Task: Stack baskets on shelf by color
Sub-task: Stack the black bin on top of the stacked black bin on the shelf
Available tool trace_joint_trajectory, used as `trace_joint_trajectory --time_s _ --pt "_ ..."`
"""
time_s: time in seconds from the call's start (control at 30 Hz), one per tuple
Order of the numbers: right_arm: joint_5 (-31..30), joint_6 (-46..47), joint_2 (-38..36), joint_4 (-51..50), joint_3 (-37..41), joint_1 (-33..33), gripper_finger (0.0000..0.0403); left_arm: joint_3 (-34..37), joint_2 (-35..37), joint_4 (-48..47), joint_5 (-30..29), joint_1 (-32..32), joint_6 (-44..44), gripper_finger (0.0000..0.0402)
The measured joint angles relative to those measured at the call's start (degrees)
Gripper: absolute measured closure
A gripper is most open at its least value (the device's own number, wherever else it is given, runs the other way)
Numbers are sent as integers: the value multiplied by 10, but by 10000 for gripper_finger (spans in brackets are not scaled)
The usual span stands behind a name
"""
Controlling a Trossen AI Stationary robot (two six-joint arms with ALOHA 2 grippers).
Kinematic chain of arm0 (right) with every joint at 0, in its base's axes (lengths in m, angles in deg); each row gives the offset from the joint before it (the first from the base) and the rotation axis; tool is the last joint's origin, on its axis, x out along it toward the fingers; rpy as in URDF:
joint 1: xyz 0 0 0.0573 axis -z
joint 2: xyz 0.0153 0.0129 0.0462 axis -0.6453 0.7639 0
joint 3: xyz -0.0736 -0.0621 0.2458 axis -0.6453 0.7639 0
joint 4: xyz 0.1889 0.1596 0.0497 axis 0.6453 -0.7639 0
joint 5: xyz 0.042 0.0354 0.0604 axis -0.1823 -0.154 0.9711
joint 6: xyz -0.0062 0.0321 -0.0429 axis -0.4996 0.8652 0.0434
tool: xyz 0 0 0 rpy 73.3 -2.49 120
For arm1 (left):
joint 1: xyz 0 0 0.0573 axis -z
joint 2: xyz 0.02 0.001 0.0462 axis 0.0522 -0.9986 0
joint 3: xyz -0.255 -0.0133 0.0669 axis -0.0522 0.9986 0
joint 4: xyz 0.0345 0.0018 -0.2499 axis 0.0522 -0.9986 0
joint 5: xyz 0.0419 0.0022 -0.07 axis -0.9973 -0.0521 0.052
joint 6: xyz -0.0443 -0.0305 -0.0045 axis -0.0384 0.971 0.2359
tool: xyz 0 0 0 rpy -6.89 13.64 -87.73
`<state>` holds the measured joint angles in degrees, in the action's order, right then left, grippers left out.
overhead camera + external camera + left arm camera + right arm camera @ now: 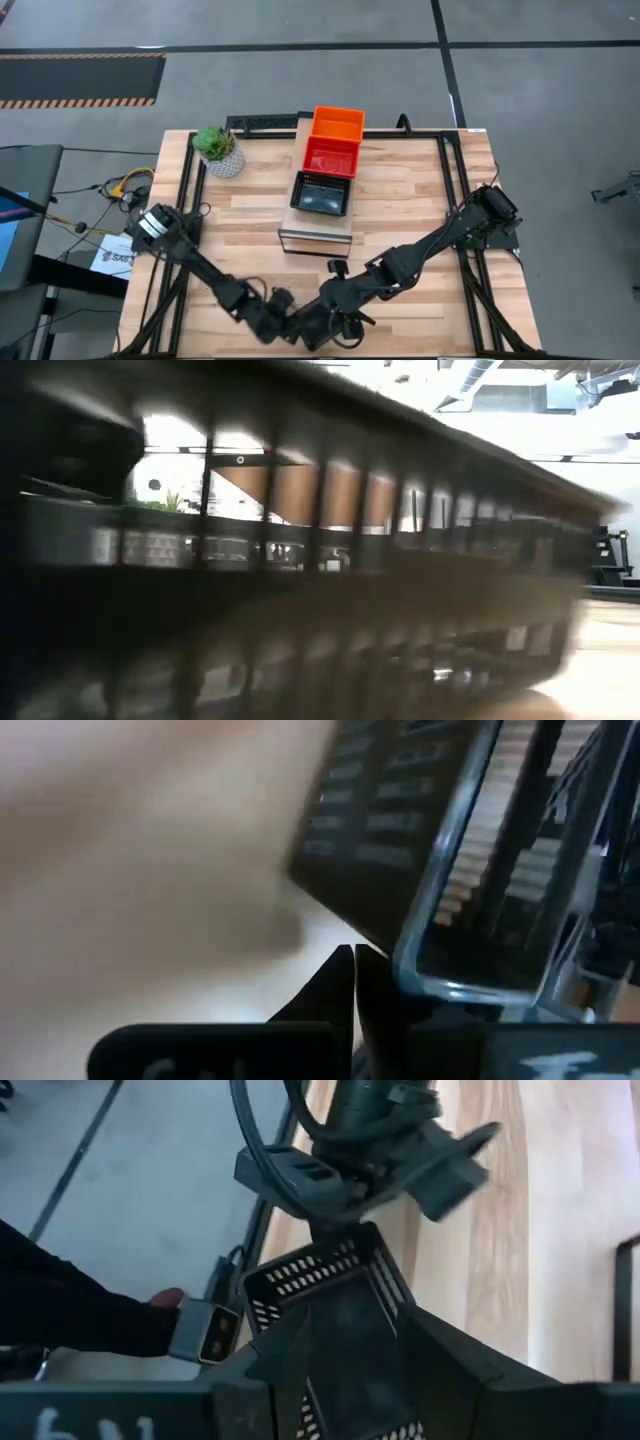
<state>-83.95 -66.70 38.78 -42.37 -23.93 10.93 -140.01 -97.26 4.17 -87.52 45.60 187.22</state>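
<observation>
Both arms are crowded together at the near edge of the table (420,210), and that is where the view from above gets murky — the left gripper (300,328) and right gripper (345,320) merge into one dark knot.

The right wrist view helps: a black basket (330,1295) sits tilted between the right gripper (345,1370) fingers, which stand spread on either side of it; whether they press on its walls I cannot tell. The left gripper (330,1230) comes in from beyond, meeting the basket's far rim. In its own wrist view, the left gripper (355,970) has its fingers pressed together beside the basket's wall (400,810), with no rim visible between the tips.

On the shelf (318,232), an orange basket (338,123), a red basket (331,156) and a second black basket (321,193) lie in a row.

The low view is nearly filled by blurred dark mesh.

A potted plant (219,150) stands at the table's far left.
</observation>
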Motion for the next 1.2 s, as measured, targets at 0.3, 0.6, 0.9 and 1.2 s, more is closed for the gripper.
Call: trace_joint_trajectory --time_s 0.3,0.6,0.9,1.2 --pt "-27 0 0 -89 0 9 226 -1 7 6 20 -86 -104 401" --pt "-32 59 29 -149 17 20 198 -1 7 21 38 -116 -147 401" --pt "-34 92 67 -144 41 10 204 0 6 30 40 -103 -143 401" --pt "-24 95 72 -135 42 18 207 0 6 30 34 -104 -140 401"
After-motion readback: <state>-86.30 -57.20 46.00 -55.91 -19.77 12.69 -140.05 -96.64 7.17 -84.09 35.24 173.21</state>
